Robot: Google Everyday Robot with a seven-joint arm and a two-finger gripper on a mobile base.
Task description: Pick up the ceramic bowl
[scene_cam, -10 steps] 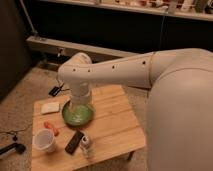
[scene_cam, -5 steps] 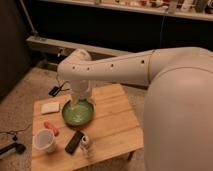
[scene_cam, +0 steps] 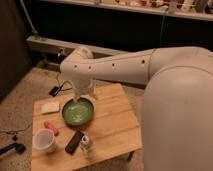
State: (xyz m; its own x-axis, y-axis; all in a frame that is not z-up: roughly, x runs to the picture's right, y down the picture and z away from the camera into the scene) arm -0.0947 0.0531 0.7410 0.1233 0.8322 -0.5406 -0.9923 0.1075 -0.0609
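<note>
The ceramic bowl (scene_cam: 77, 111) is round, shallow and glossy green with a paler inside. It sits on the wooden table (scene_cam: 112, 122), left of the middle. My gripper (scene_cam: 81, 98) hangs from the white arm straight over the bowl's far rim, well above it. The gripper does not touch the rim. The bowl rests on the table.
A white cup (scene_cam: 44, 140) stands at the front left. A black remote (scene_cam: 75, 142) and a small can (scene_cam: 86, 145) lie in front of the bowl. An orange item (scene_cam: 51, 128) and a white pad (scene_cam: 50, 107) lie to its left. Cables lie on the floor.
The arm's elbow has risen and shifted slightly while the gripper stays over the bowl's far rim. The bowl has not moved.
</note>
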